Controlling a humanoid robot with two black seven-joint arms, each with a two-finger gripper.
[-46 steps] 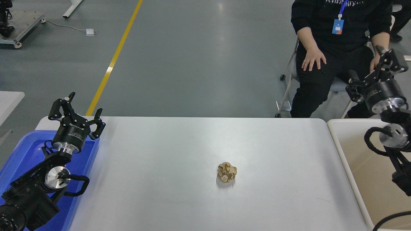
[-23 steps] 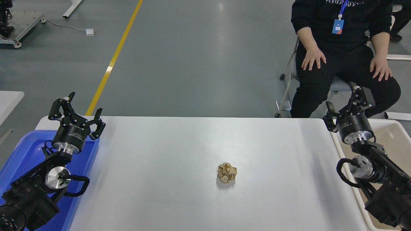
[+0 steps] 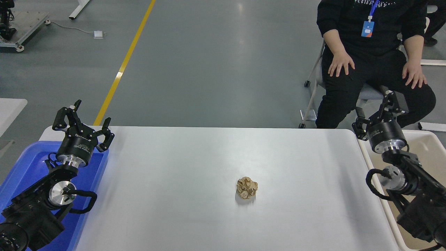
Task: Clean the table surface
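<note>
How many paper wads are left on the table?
1. A crumpled tan wad lies on the table, right of centre toward the near edge, clear of both tools. The bin's inside is partly hidden by the right arm.

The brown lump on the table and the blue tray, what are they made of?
The brown lump looks like crumpled paper: dull tan, full of creases and folds. The blue tray looks like smooth plastic, evenly coloured with a slight shine. Neither can be told for certain.
</note>
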